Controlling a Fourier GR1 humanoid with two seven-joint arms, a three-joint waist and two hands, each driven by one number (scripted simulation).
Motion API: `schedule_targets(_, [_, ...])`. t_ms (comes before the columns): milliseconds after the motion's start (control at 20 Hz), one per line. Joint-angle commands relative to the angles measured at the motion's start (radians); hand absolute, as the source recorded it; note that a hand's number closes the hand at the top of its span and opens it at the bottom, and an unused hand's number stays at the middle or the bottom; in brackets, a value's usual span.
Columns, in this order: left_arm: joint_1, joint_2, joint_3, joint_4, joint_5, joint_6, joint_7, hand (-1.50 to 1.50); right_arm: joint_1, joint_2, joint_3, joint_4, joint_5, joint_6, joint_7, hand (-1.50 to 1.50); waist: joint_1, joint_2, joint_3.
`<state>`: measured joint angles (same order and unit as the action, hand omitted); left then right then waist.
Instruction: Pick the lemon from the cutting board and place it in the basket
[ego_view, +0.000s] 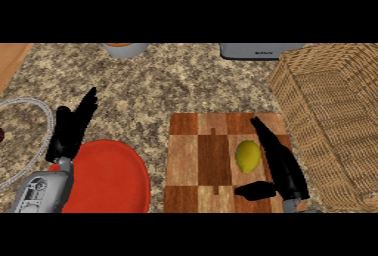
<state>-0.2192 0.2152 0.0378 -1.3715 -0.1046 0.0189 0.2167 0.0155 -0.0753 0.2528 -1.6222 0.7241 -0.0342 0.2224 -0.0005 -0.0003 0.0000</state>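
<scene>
A speckled granite counter (184, 85) in brown, grey and cream fills most of the view. At the far left corner a strip of light wood surface (11, 62) is seen beside the stone. At the far edge, left of centre, the base of a grey and orange vessel (126, 49) is cut off by the frame. Further right along the far edge a grey appliance (258, 51) is partly shown. At the left edge, a curved pale rim (40, 107) is seen. The light is even, with soft shadows.
</scene>
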Motion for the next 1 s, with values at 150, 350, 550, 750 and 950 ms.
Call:
schedule_targets(150, [0.007, 0.014, 0.035, -0.020, -0.007, -0.041, 0.009, 0.00, -0.107, 0.042, -0.055, 0.155, 0.010, -0.030, -0.035, -1.50, 0.002, 0.000, 0.000])
schedule_targets(350, [0.085, -0.009, 0.043, -0.058, 0.000, -0.055, -0.024, 0.00, -0.087, 0.023, -0.075, 0.144, -0.016, 0.000, -0.065, -1.50, 0.002, 0.000, 0.000])
schedule_targets(550, [-0.010, -0.032, 0.030, -0.001, -0.033, -0.018, 0.010, 0.00, -0.034, 0.017, 0.001, 0.147, 0.093, -0.072, -0.116, 1.50, -0.001, 0.000, 0.000])
schedule_targets(750, [0.010, -0.018, 0.052, -0.010, -0.013, -0.042, 0.006, 0.00, -0.073, -0.017, -0.022, 0.182, 0.145, -0.094, -0.131, 1.50, 0.001, 0.000, 0.000])
schedule_targets(950, [0.013, -0.029, 0.037, -0.039, -0.031, -0.033, 0.026, 0.00, -0.047, -0.028, 0.006, 0.129, 0.217, -0.118, -0.114, 1.50, 0.000, -0.001, 0.000])
